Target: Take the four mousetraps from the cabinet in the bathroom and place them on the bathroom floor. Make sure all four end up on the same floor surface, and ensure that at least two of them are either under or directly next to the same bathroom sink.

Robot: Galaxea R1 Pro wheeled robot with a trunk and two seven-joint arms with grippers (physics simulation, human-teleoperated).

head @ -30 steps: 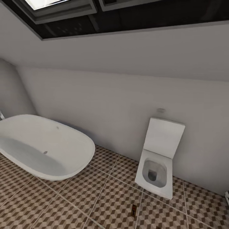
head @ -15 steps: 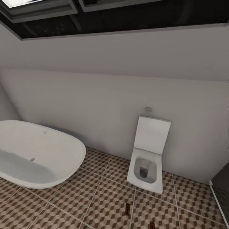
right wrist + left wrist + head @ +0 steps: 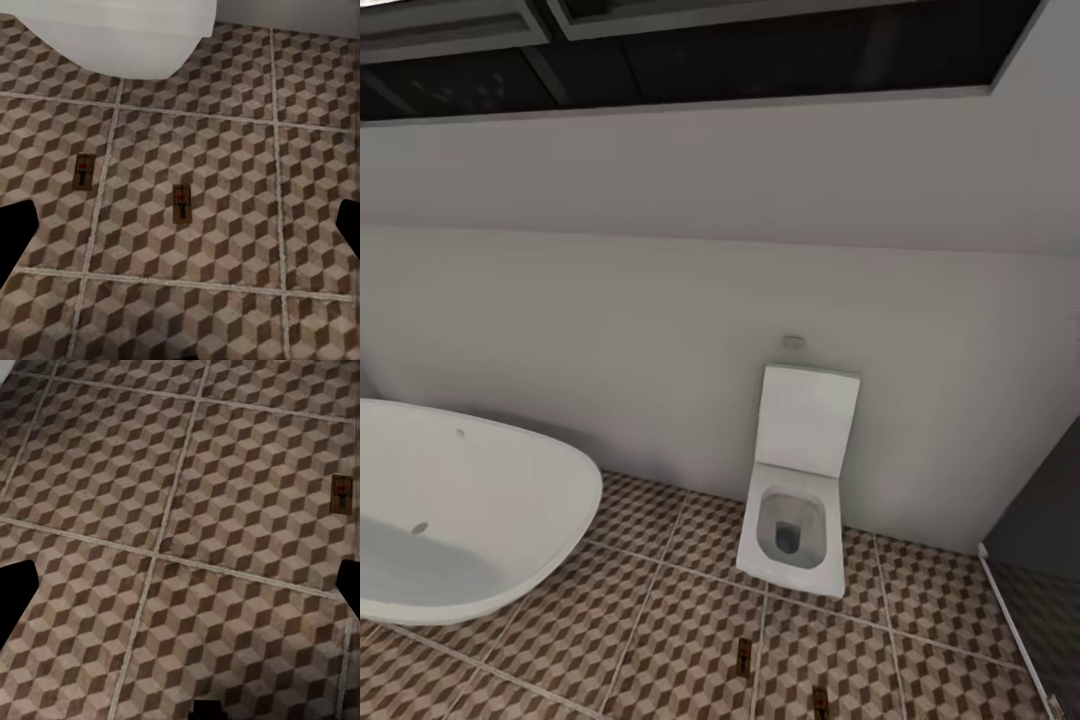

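1. Mousetraps are lying flat on the bathroom floor [image 3: 660, 640] in front of the toilet [image 3: 795, 500]: one [image 3: 744, 657] just ahead of the bowl's front edge, a second [image 3: 819, 700] close beside it at the head view's bottom edge.
2. In the right wrist view the same pair seems to be showing, one trap [image 3: 181, 203] and the other [image 3: 83, 172] a little apart on the next tile, long axes roughly parallel, with the white toilet bowl [image 3: 127, 34] beyond them.
3. The left wrist camera is catching one trap [image 3: 342, 496] at its frame edge; I cannot tell whether it is one of that pair.
4. Count: two traps for certain, one toilet, one bathtub [image 3: 460, 510], a glass shower wall [image 3: 1040, 560] at the far right.
5. The right arm is looking the nearer to the pair, which are lying straight below its camera.
6. Each tool is showing just dark finger edges at the frame sides, set wide apart, with nothing between them.
7. I judge the traps are yet to be set by the vanity.
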